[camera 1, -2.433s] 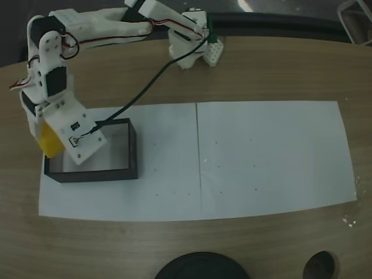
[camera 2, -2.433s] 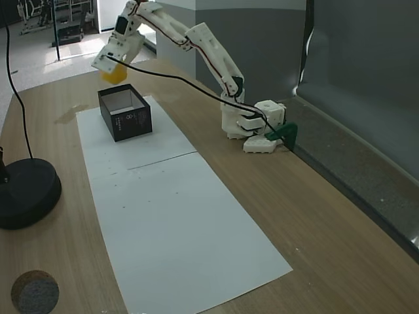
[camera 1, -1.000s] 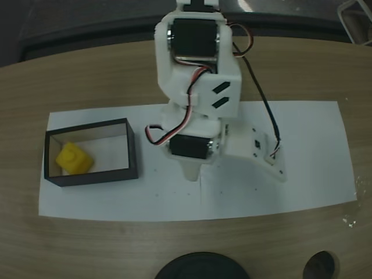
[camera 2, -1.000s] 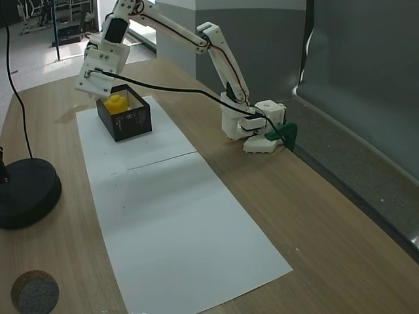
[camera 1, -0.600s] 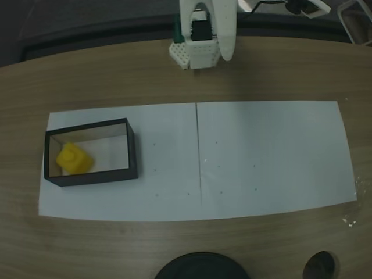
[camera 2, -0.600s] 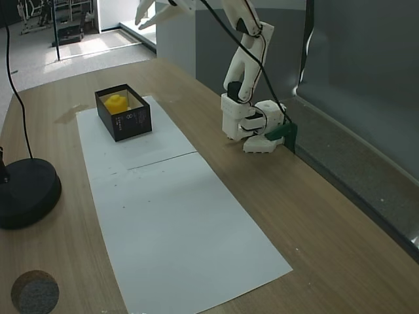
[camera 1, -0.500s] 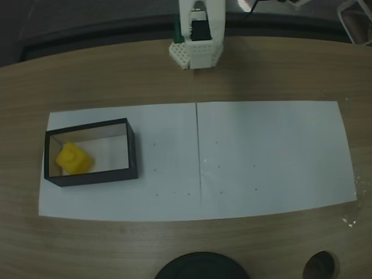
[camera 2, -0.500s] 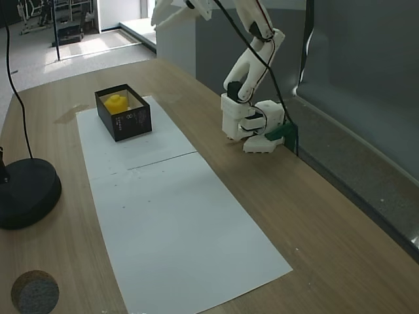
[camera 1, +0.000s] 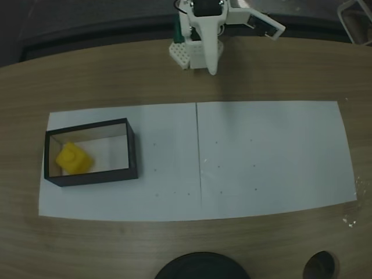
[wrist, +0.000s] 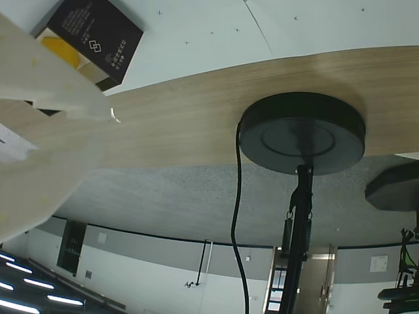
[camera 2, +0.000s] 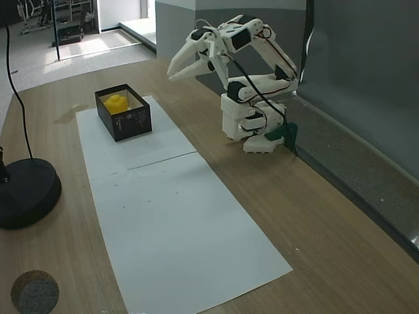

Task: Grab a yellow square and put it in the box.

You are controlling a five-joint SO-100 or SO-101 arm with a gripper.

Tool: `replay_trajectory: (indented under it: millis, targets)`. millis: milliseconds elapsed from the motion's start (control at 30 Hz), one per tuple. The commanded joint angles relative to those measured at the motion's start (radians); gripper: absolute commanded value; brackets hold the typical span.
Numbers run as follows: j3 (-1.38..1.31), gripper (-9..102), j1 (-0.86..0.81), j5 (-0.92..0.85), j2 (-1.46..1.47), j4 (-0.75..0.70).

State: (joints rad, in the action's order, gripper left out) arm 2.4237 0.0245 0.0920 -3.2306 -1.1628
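Wooden bench point(camera 1: 279, 70), white paper sheet point(camera 1: 267, 157) laid across it. Item: yellow square point(camera 1: 74, 158), resting inside the box point(camera 1: 132, 152) toward its left end in a fixed view. Task: judged complete, nothing left. My hand point(camera 2: 178, 69): empty, fingers parted, arm folded above its base point(camera 2: 252, 131), well apart from the box.

In the wrist view, a blurred pale finger point(wrist: 46, 124) of the hand fills the left side and covers part of the box point(wrist: 98, 36), so just a sliver of the yellow square point(wrist: 60, 51) shows at the upper left. In a fixed view, the arm's upper part point(camera 1: 200, 9) is cut off by the top edge, and the black round base point(camera 1: 200, 266) by the bottom edge. The print on the box's side point(camera 2: 129, 118) is too small to read.
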Motion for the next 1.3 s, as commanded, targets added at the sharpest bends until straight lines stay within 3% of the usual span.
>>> replay_trajectory:
  millis: [0,367,600,833,1267]
  targets:
    - [0.064,0,-0.008,-0.018,-0.077,0.054]
    - [0.350,0,-0.176,-0.038,-0.245,0.238]
    - [0.568,0,-0.160,-0.038,-0.244,0.333]
    - [0.690,0,-0.143,-0.038,-0.235,0.327]
    - [0.606,0,-0.092,-0.040,-0.242,-0.018]
